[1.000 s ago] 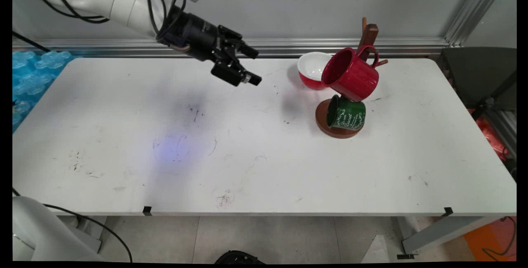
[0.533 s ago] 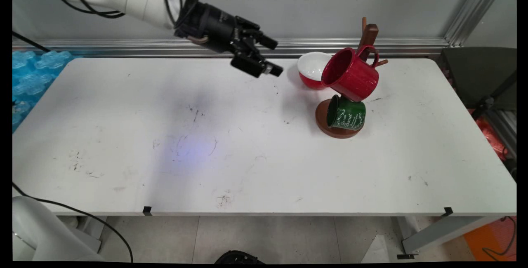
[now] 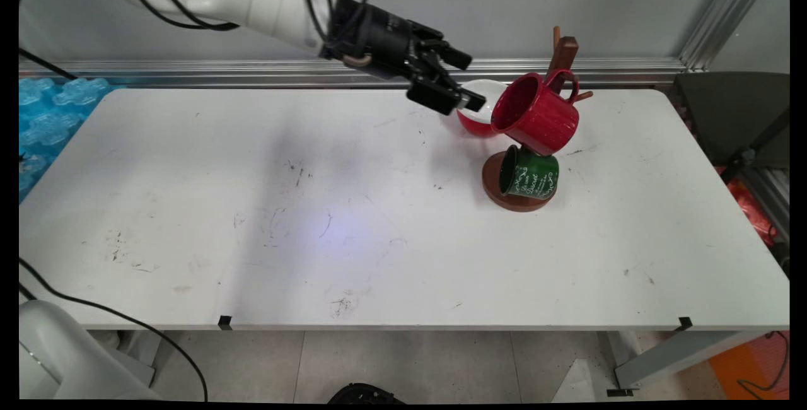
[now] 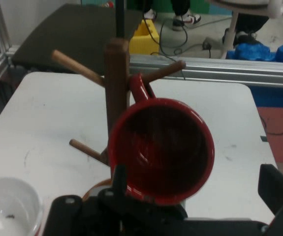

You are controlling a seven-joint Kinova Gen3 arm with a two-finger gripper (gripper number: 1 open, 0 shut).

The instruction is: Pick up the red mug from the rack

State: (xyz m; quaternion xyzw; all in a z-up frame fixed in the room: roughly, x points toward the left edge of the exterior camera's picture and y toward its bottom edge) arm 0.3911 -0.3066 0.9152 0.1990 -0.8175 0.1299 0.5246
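A red mug (image 3: 536,113) hangs by its handle on a brown wooden mug tree (image 3: 563,57), its mouth facing left. Under it a green mug (image 3: 528,173) with white lettering hangs over the tree's round base (image 3: 490,184). A red bowl (image 3: 484,99), white inside, sits just left of the tree. My gripper (image 3: 470,82) hovers open and empty above the bowl, pointing right at the red mug and a little short of it; its lower finger hides part of the bowl. In the hand view the red mug (image 4: 161,150) faces me dead ahead, with the tree's post (image 4: 116,83) behind it and the bowl (image 4: 8,206) at lower left.
Blue bubble wrap (image 3: 50,113) lies off the table's left end. A dark chair-like object (image 3: 731,113) stands past the right end. An aluminium rail (image 3: 189,72) runs along the wall behind the table.
The gripper has travelled right along the table's far side, from mid-table to above the bowl, close to the red mug. Its fingers have stayed open. The mugs and bowl have not moved.
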